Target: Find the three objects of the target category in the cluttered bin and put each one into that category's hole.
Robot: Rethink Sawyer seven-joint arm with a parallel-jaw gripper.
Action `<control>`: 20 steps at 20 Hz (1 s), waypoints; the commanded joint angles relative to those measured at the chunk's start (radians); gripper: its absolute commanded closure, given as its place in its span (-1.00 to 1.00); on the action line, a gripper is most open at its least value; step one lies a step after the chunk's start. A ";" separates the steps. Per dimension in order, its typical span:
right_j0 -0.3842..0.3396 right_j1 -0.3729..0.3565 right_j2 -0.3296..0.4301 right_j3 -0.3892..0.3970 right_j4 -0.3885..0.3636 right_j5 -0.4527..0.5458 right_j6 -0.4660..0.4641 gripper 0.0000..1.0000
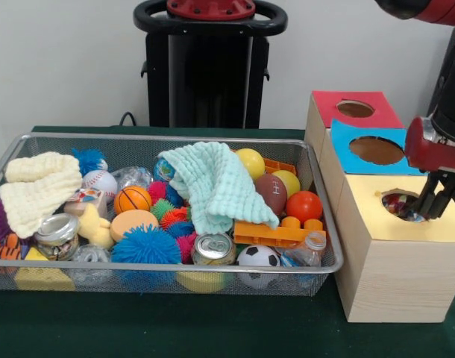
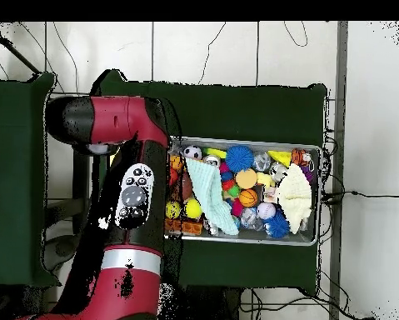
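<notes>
Sawyer hand (image 1: pixel 430 203) at the yellow-topped hole (image 1: pixel 401 203); wire bin (image 1: pixel 160 140) alongside on the green worktop (image 1: pixel 175 328).

3 wooden boxes stand in 1 row, tops red (image 1: pixel 354 109), blue (image 1: pixel 374 148) and yellow. Patterned fabric (image 1: pixel 397 204) shows inside the yellow hole, its orientation unclear. The hand's dark fingers point down at the hole's rim; how far they are parted cannot be told. The bin, long axis across the front view, holds 2 waffle cloths: mint (image 1: pixel 216 186), cream (image 1: pixel 35 190).

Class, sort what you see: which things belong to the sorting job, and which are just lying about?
Job: wire bin; yellow-topped hole with patterned fabric inside; gripper over it.

Also in the job, in the bin: mint cloth, cream cloth, soda can, soccer ball.
</notes>
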 commanded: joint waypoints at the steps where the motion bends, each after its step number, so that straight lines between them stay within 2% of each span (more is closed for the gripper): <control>1: -0.025 0.062 0.025 0.047 -0.036 -0.095 0.197 1.00; 5: -0.023 0.095 0.019 0.039 -0.044 -0.125 0.198 1.00; 11: -0.008 0.124 -0.033 -0.043 -0.069 -0.005 0.177 1.00; 20: -0.007 0.124 -0.034 -0.042 -0.051 0.036 0.165 1.00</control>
